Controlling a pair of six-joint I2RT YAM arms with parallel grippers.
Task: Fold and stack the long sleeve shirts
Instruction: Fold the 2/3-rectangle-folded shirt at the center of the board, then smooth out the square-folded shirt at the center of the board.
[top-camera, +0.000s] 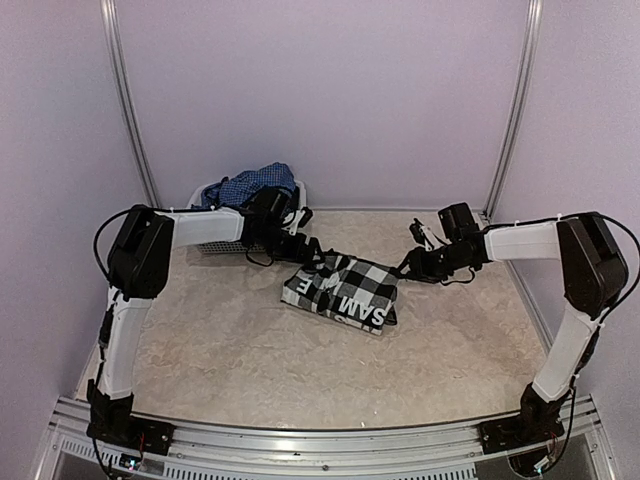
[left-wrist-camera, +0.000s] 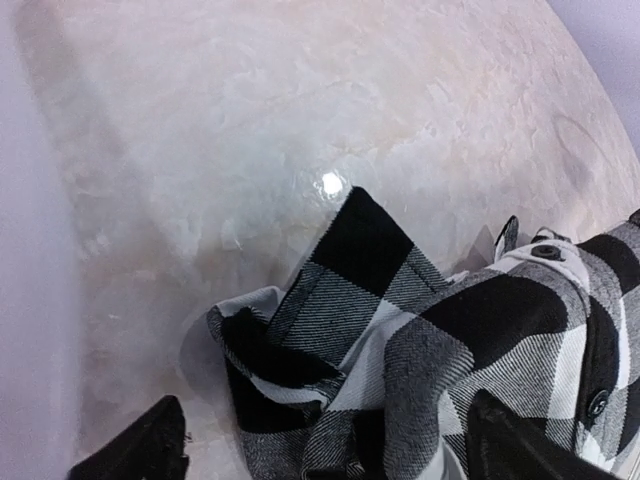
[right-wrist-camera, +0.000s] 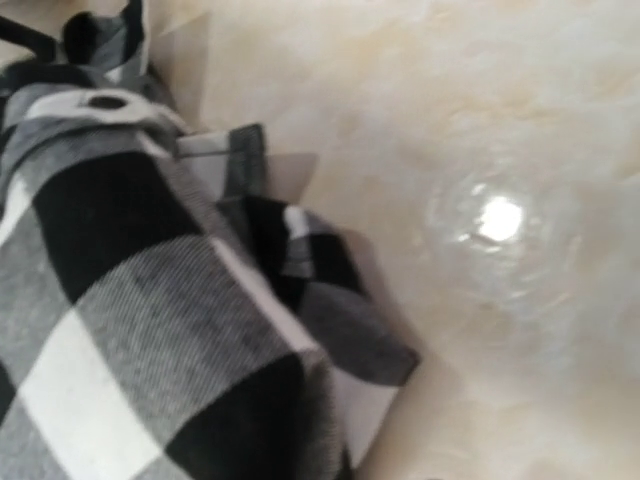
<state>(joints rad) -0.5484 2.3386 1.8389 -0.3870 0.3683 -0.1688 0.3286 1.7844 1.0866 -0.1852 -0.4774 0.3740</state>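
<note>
The black-and-white check shirt (top-camera: 345, 290) lies bunched in the middle of the table, its white block letters on black facing the near side. My left gripper (top-camera: 305, 250) is at its far left corner. In the left wrist view the gripper (left-wrist-camera: 325, 440) is open, with one finger (left-wrist-camera: 140, 450) on the table side, the other finger (left-wrist-camera: 510, 445) over the cloth, and a crumpled fold of the shirt (left-wrist-camera: 400, 330) between them. My right gripper (top-camera: 405, 268) is at the shirt's right edge. Its fingers do not show in the right wrist view, where the shirt (right-wrist-camera: 130, 300) fills the left. The blue shirt (top-camera: 250, 183) is heaped in the basket.
The white mesh basket (top-camera: 215, 243) stands at the back left, partly behind my left arm. Pale walls close in the table on three sides. The tabletop (top-camera: 250, 350) is a light marbled surface.
</note>
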